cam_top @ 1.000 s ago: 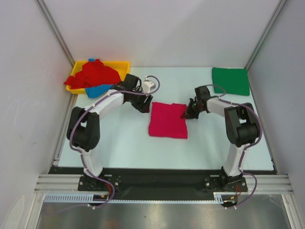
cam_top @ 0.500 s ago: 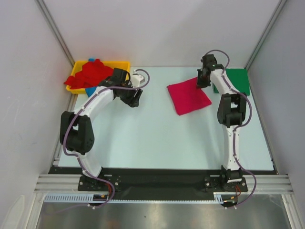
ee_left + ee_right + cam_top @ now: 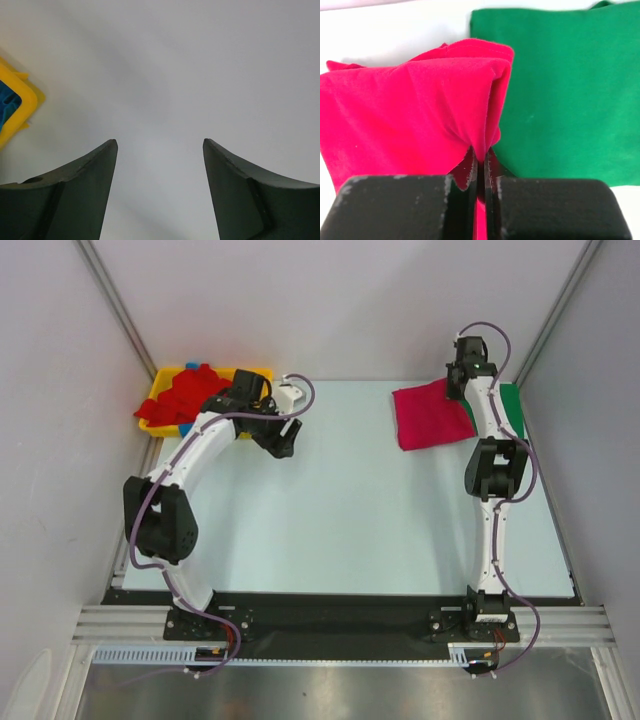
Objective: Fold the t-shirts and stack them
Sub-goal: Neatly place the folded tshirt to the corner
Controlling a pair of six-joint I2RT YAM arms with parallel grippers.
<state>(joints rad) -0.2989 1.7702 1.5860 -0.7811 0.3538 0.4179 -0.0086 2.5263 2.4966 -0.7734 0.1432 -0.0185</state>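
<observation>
Currently: pink shirt, folded, far right, beside green shirt, clamped in right gripper. Left gripper fingers apart, empty, near tray. Risk: early release could drop it askew, off the stack.

Wearing white shells between black joints on left arm and right arm alike; trailing looped purple-grey cables along each; ending in dark matte fingers, broad and tapering to points at the left wrist.
</observation>
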